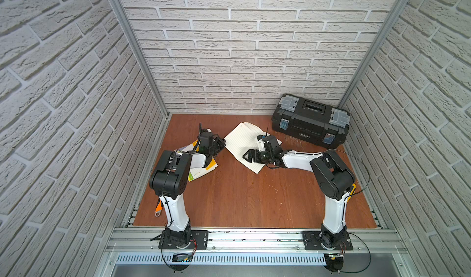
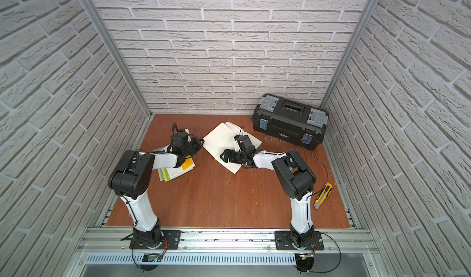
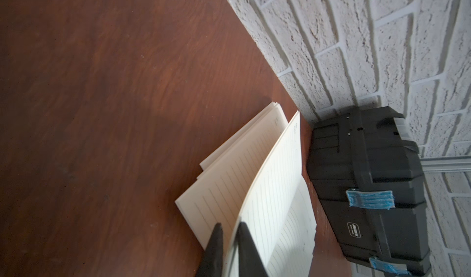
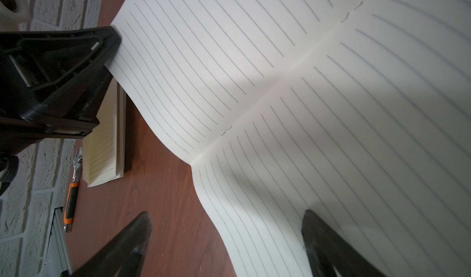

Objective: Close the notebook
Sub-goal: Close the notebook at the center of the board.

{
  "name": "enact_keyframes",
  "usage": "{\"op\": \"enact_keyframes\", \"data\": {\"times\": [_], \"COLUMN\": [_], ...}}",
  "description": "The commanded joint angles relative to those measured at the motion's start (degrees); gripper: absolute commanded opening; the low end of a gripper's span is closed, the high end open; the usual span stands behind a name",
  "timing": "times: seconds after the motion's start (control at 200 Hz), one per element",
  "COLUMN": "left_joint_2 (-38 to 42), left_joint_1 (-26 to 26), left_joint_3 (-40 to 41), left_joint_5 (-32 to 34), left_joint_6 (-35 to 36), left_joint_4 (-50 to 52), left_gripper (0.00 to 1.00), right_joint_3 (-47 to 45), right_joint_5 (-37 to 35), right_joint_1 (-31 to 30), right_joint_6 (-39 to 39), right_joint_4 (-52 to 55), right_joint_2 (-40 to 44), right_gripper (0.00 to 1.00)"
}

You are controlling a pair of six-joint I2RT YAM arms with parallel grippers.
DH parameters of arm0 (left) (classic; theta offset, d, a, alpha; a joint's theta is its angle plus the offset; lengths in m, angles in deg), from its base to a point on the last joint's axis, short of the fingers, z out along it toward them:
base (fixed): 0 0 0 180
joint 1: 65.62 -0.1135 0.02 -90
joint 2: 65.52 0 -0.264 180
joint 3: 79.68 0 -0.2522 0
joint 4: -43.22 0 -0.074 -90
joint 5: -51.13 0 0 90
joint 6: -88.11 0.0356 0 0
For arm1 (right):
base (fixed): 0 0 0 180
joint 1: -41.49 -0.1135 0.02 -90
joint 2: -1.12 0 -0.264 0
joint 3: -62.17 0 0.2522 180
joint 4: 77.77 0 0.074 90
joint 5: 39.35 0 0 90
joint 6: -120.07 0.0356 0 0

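Note:
The notebook [image 1: 240, 140] [image 2: 219, 142] lies open on the wooden table, white lined pages up, in both top views. My left gripper [image 1: 221, 144] [image 3: 230, 228] is at its left edge, shut on a lifted page [image 3: 275, 166] that stands up between the two fingertips. In the right wrist view the same black left gripper [image 4: 112, 37] sits at the corner of the curved page [image 4: 204, 72]. My right gripper [image 1: 245, 156] [image 4: 226, 213] hovers open over the notebook's near edge. One of its fingertips is over the page, the other over bare wood, and nothing is between them.
A black toolbox [image 1: 311, 123] [image 3: 367, 186] stands at the back right by the wall. A second booklet with a yellow-green cover [image 1: 204, 171] [image 2: 178, 171] lies under my left arm. An orange tool [image 1: 158, 208] [image 4: 71, 194] lies at the left edge, a yellow utility knife [image 2: 322, 193] at the right.

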Motion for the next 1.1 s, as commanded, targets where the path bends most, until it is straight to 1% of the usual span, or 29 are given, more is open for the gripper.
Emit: {"op": "enact_keyframes", "data": {"times": [0.0, 0.1, 0.32, 0.34, 0.53, 0.685, 1.095], "left_joint_2": [2.72, 3.00, 3.25, 3.31, 4.18, 6.35, 11.24], "left_joint_1": [0.49, 0.81, 2.23, 2.39, 3.93, 5.17, 7.41], "left_joint_3": [0.80, 1.27, 2.31, 2.42, 4.18, 5.39, 6.44], "left_joint_5": [-0.95, -2.05, -3.18, -3.26, -4.53, -3.86, -2.67], "left_joint_6": [0.55, 0.20, -0.46, -0.55, -1.39, -1.00, -0.77], "left_joint_4": [-1.71, -2.49, -3.91, -4.25, -7.27, -6.77, -4.98], "left_gripper": [0.05, 0.00, 0.00, 0.00, 0.00, 0.00, 0.00], "right_joint_3": [-2.65, -2.81, -3.49, -3.68, -3.91, -3.89, -6.57], "right_joint_5": [1.35, 1.41, 1.20, 1.22, 0.60, -0.12, -1.41], "right_joint_1": [-0.41, -0.45, -0.43, -0.45, -0.46, -0.45, -0.45], "right_joint_6": [1.49, 1.65, 0.72, 0.63, -1.09, -2.43, -3.30], "right_joint_4": [4.45, 4.44, 5.15, 5.15, 7.78, 10.56, 13.59], "right_joint_2": [-3.33, -3.01, -0.48, 1.42, 7.19, 11.60, 18.55], "right_gripper": [0.92, 0.92, 0.92, 0.92, 0.92, 0.92, 0.92]}}
